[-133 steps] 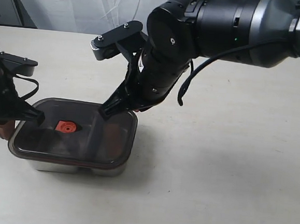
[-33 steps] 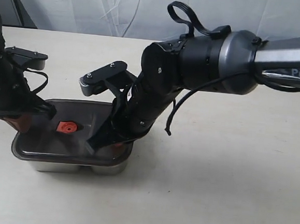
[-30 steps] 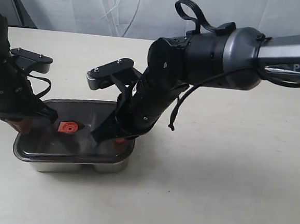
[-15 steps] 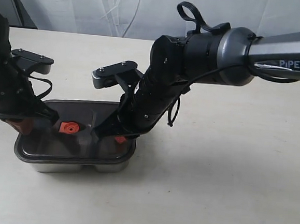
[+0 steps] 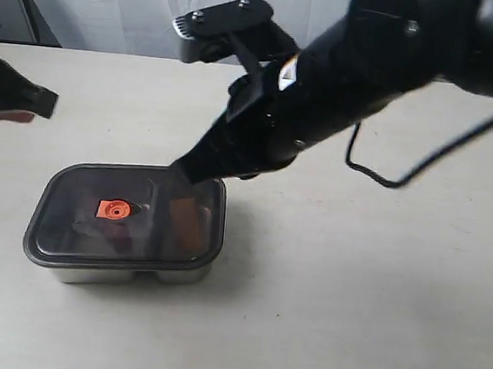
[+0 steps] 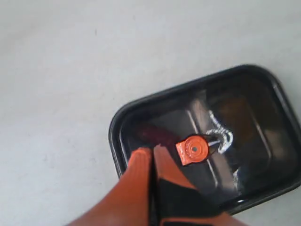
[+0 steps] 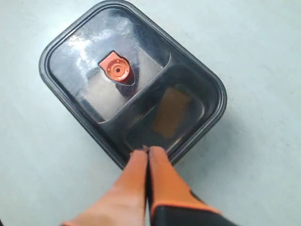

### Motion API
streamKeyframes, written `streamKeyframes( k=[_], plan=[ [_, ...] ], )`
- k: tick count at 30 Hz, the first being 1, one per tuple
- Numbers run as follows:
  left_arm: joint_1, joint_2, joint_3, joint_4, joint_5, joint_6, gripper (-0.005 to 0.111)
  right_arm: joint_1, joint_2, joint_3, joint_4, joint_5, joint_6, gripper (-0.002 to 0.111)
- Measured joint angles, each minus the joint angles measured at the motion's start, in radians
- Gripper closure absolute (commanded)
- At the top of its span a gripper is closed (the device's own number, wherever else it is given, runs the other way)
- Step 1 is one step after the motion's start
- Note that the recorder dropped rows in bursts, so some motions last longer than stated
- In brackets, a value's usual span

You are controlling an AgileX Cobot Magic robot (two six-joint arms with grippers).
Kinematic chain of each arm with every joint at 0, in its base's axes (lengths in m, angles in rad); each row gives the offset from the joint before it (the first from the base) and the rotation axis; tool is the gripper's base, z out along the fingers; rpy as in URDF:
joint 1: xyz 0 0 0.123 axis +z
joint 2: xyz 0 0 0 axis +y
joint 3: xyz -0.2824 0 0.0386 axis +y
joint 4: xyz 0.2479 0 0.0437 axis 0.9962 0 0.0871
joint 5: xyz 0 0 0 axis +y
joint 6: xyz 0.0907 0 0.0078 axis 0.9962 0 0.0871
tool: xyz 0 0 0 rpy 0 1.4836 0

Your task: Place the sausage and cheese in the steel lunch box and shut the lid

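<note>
One pale counter (image 5: pixel 373 314) is occupied by the shiny rectangular steel lunch box (image 5: pixel 111 274), shut under the dark translucent plastic lid (image 5: pixel 73 222). The left end effector (image 6: pixel 151 157) and the right end effector (image 7: pixel 147 157) are each pressed together, empty. Ahead of them, the yellow-orange cheese wedge (image 7: pixel 170 112) and the dark-red sausage (image 6: pixel 150 133) are seen dimly inside.

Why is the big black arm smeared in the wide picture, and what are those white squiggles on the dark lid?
Exterior view: the right arm is motion-blurred, the lid sharp. Left wrist view: the squiggles are light glinting off the lid; the left claw looks soft, close to the lens. Right wrist view: milky glare near the orange valve.
</note>
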Motion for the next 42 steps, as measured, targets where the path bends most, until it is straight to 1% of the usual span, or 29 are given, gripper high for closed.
streamKeyframes(
  k=[1,2,3,4,6,8,12,16,19,33,35,37,41,42],
  plan=[
    [0.0,-0.059,0.01,0.0,-0.009,-0.011,0.107,0.0,-0.046,0.042,-0.001,-0.014,0.007,0.109],
    [0.0,-0.175,0.037,-0.009,-0.032,-0.024,0.107,0.0,-0.137,0.141,-0.002,-0.043,0.013,0.109],
    [0.0,-0.242,0.054,-0.024,-0.047,-0.026,0.107,0.0,-0.189,0.191,-0.003,-0.055,0.015,0.109],
    [0.0,-0.375,0.087,-0.056,-0.072,-0.03,0.107,0.0,-0.282,0.277,-0.003,-0.081,0.017,0.109],
    [0.0,-0.485,0.124,-0.085,-0.077,-0.032,0.107,0.0,-0.376,0.353,-0.003,-0.123,0.019,0.109],
    [0.0,-0.621,0.171,-0.097,-0.075,-0.035,0.107,0.0,-0.484,0.447,0.001,-0.205,0.021,0.109],
    [0.0,-0.751,0.231,-0.115,-0.031,-0.035,0.107,0.0,-0.591,0.527,0.026,-0.277,0.021,0.109],
    [0.0,-0.826,0.291,-0.136,-0.016,-0.037,0.107,0.0,-0.649,0.558,0.047,-0.278,0.021,0.109],
    [0.0,-0.849,0.311,-0.151,0.0,-0.044,0.107,0.0,-0.655,0.56,0.053,-0.27,0.021,0.109],
    [0.0,-0.851,0.314,-0.157,0.011,-0.048,0.107,-0.01,-0.681,0.563,0.048,-0.254,0.018,0.109],
    [0.0,-0.851,0.314,-0.157,0.013,-0.048,0.107,-0.046,-0.728,0.564,0.026,-0.243,-0.006,0.109],
    [0.0,-0.851,0.314,-0.151,0.013,-0.048,0.107,-0.135,-0.806,0.569,0.003,-0.24,-0.018,0.109],
    [0.0,-0.851,0.314,-0.14,0.013,-0.048,0.107,-0.394,-0.997,0.618,-0.008,-0.262,-0.023,0.109],
    [0.0,-0.851,0.314,-0.14,0.013,-0.048,0.107,-0.476,-1.069,0.641,-0.019,-0.262,-0.023,0.109]
  ],
)
